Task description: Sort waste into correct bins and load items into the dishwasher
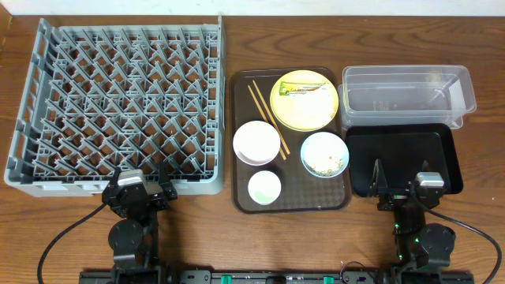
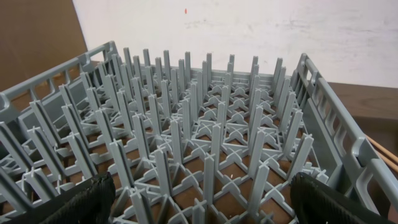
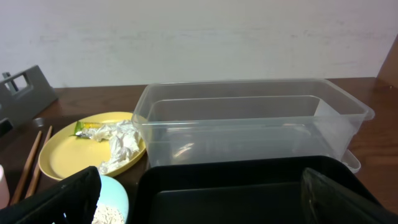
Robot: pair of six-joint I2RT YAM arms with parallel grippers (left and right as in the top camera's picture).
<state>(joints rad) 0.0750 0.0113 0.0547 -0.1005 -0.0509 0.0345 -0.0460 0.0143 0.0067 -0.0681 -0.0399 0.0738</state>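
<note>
Overhead shows nothing done yet: grey dish rack [image 1: 118, 102] at left, clear tub [image 1: 406, 95] and black tray [image 1: 402, 154] at right hold nothing, while yellow plate [image 1: 316, 112], white bowl [image 1: 256, 142], light blue bowl [image 1: 309, 146], cup [image 1: 264, 188], chopsticks [image 1: 268, 118], paper scraps [image 1: 304, 89] and crumbs [image 1: 323, 166] sit on the central brown tray [image 1: 304, 196], and left gripper [image 1: 140, 181] and right gripper [image 1: 398, 184] both gape, holding nothing.

Place: looking like a robotics lab bench.
Signs: left arm [image 1: 128, 235], right arm [image 1: 426, 241] and cables [image 1: 67, 229] are sitting at a wooden table [image 1: 481, 31].
Backdrop: a bare white wall [image 2: 249, 31] is standing behind it.
</note>
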